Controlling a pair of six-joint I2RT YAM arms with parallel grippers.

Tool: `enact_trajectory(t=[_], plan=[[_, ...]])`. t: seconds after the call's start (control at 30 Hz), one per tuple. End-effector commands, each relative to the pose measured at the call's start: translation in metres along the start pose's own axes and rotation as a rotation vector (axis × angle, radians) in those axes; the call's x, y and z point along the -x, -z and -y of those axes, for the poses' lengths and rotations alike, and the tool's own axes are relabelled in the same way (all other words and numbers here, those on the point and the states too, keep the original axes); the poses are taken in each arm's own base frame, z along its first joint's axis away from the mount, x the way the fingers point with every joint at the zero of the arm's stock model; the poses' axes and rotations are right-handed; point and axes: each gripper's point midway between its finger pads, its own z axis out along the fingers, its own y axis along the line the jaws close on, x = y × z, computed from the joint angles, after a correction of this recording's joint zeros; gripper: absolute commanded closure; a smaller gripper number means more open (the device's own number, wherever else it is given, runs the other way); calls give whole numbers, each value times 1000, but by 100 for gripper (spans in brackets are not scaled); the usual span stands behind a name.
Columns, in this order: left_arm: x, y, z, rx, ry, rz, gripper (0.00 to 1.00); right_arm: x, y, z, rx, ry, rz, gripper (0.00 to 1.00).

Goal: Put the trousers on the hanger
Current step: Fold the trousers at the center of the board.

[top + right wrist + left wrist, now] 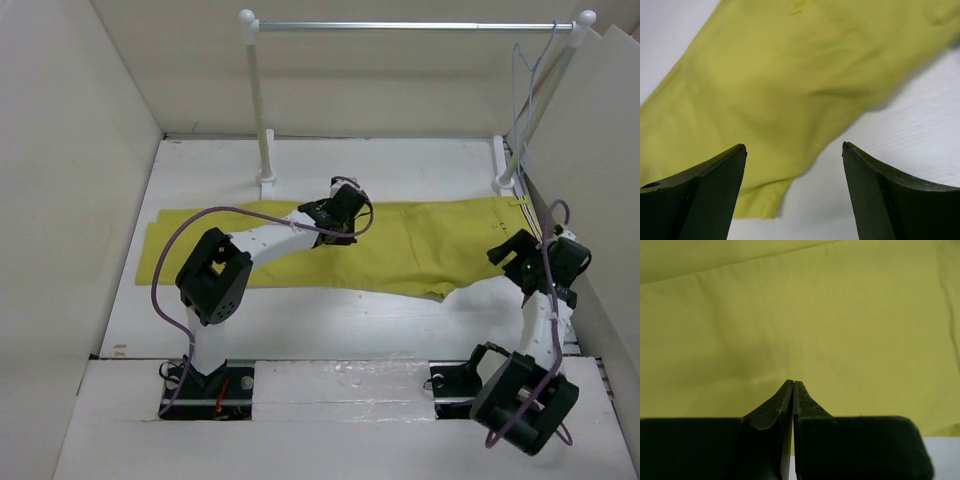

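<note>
Right gripper [794, 146] hovers, jaws wide apart, over the near edge of the trousers [400, 245], with table [340, 320] showing beside that edge. Left gripper [793, 382], fingers pressed together, sits over the trousers' middle. Behind their right end hangs the hanger [516, 100].

White table [330, 325], plain beige walls [60, 200] on three sides — white-posted rail [415, 26], metal bar, at back

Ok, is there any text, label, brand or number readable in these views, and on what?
None readable. The trousers show plain yellow fabric in every view, with no legible print or tag. The hanger and the rail carry no visible markings.
</note>
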Motion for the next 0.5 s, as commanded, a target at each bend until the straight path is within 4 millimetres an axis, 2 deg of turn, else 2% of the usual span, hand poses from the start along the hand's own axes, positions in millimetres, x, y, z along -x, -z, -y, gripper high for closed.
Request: enact_trajectory(t=[0.0,0.03,0.07,0.1,0.17,0.23,0.3,0.37,0.4,0.47], plan=[[1,11,-12,-29,-8,22,100,16,-5,45,-99,-151,100,17],[-4,11,-14,-31,-7,21,100,19,-8,54,-102,-189,119,16],[-10,10,-18,-29,-7,15,100,20,-10,77,-133,-298,137,15],[-21,9,-28,-3,-12,-2,100,32,-14,78,-59,-302,198,15],[-34,8,-42,49,-21,-27,100,44,-17,93,-44,-371,249,13],[-45,6,-60,115,-29,-36,100,57,-32,100,-9,-371,266,12],[-57,5,-72,151,-35,-48,100,62,-43,105,14,-385,252,11],[-65,3,-77,170,-28,-66,100,54,-56,116,-2,-461,225,11],[-73,0,-82,187,-29,-86,100,62,-58,120,-2,-452,265,10],[-80,-3,-94,223,-8,-114,100,58,-69,127,5,-492,251,10]])
